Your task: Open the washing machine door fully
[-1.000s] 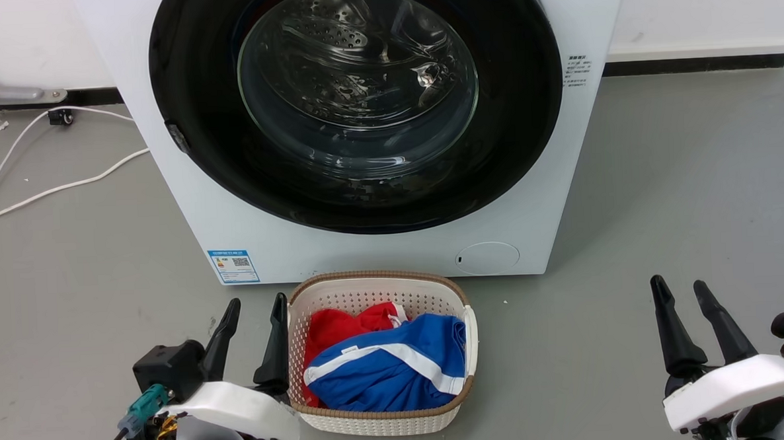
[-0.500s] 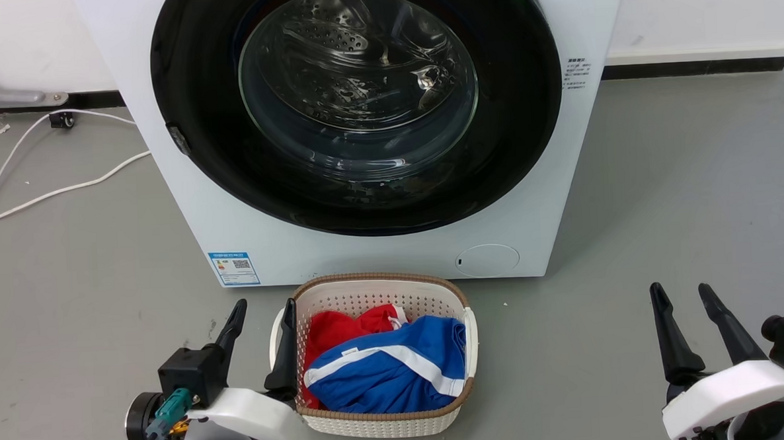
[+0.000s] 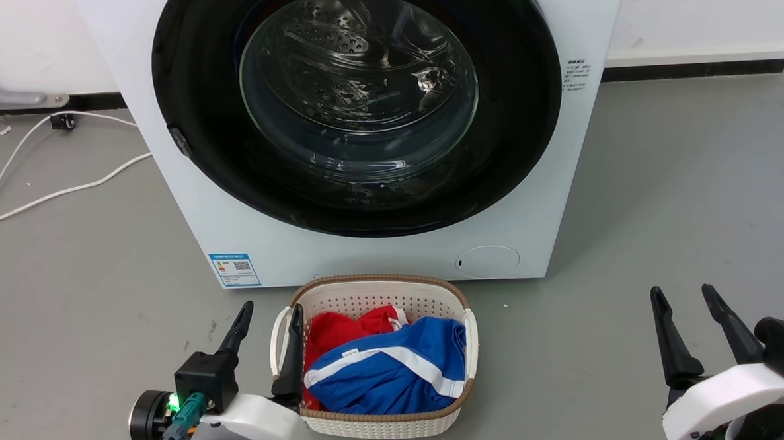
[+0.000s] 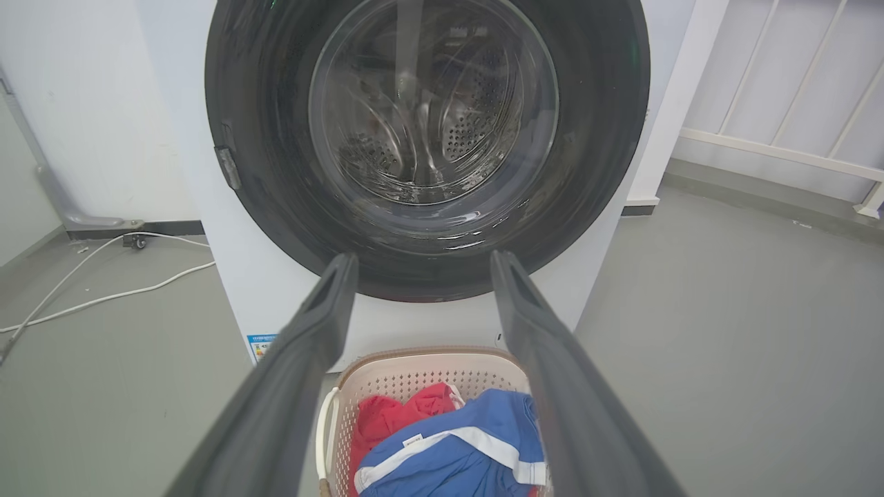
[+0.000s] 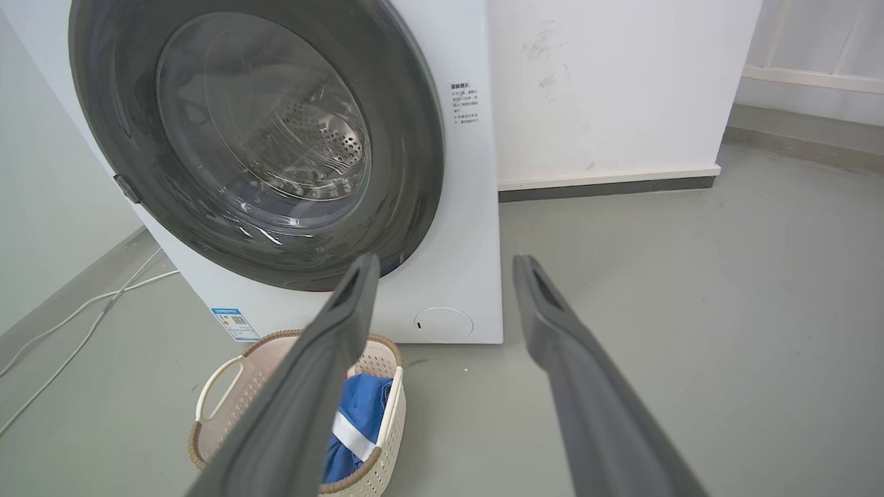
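A: Nearest: left gripper [image 3: 271, 307], fingers apart, inner one just beside the laundry basket [image 3: 375, 281]. Right gripper [image 3: 681, 290], fingers apart too, holding nothing.

B: Risk?

A: The left arm could snag the basket. Farther: washing machine door [image 3: 361, 109] shut, flush on the washing machine [image 3: 367, 254]. Glossy rim, so fingers may slip.

B: Views?

A: Left wrist view faces the door's glass squarely. Right wrist view shows the door's closed edge sidelong.

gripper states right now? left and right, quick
Left gripper: open, holding nothing.
Right gripper: open, holding nothing.
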You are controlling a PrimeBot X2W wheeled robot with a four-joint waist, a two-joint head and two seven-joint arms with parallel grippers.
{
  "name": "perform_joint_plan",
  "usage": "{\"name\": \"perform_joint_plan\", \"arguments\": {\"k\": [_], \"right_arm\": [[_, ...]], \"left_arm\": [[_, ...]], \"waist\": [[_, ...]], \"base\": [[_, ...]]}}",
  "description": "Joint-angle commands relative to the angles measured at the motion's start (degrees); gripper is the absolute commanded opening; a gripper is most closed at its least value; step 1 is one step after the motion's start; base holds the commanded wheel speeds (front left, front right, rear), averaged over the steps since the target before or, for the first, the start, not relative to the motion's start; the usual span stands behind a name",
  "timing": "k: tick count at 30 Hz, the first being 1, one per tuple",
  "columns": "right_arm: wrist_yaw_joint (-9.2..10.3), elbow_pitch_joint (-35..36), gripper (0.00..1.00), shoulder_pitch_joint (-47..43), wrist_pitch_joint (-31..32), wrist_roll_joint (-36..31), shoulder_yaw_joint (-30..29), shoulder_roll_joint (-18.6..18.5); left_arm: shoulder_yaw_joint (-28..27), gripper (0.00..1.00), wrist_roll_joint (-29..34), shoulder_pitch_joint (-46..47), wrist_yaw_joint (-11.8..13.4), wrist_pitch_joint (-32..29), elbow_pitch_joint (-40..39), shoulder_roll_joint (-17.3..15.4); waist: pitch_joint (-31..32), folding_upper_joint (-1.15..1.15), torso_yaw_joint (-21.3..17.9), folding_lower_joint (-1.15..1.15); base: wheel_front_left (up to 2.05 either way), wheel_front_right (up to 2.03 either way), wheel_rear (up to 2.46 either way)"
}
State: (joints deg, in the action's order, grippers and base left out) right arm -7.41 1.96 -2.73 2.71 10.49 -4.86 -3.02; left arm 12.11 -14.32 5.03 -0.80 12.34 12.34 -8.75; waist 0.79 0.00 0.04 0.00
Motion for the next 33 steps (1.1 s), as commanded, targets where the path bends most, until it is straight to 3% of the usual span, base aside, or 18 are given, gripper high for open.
{"name": "perform_joint_plan", "arguments": {"k": [1,25,33], "right_arm": [[-0.11,0.7,1.00,-0.3,-0.1,-1.2,0.0,0.1],[-0.07,-1.2,1.00,0.1,-1.8,-6.3,-0.4,0.2],[-0.08,-2.5,1.00,0.6,-2.5,-4.6,-0.6,0.2]], "left_arm": [[0.1,1.00,0.9,0.9,-0.1,0.5,-0.1,-0.2],[-0.3,1.00,6.3,1.0,-0.2,3.0,1.9,0.9],[-0.8,1.00,5.4,0.6,-0.3,2.9,2.3,1.2]], "waist": [[0.0,0.00,0.0,0.00],[-0.2,0.00,0.3,0.00],[-0.2,0.00,0.4,0.00]], "base": [[0.00,0.00,0.00],[0.00,0.00,0.00],[0.00,0.00,0.00]]}}
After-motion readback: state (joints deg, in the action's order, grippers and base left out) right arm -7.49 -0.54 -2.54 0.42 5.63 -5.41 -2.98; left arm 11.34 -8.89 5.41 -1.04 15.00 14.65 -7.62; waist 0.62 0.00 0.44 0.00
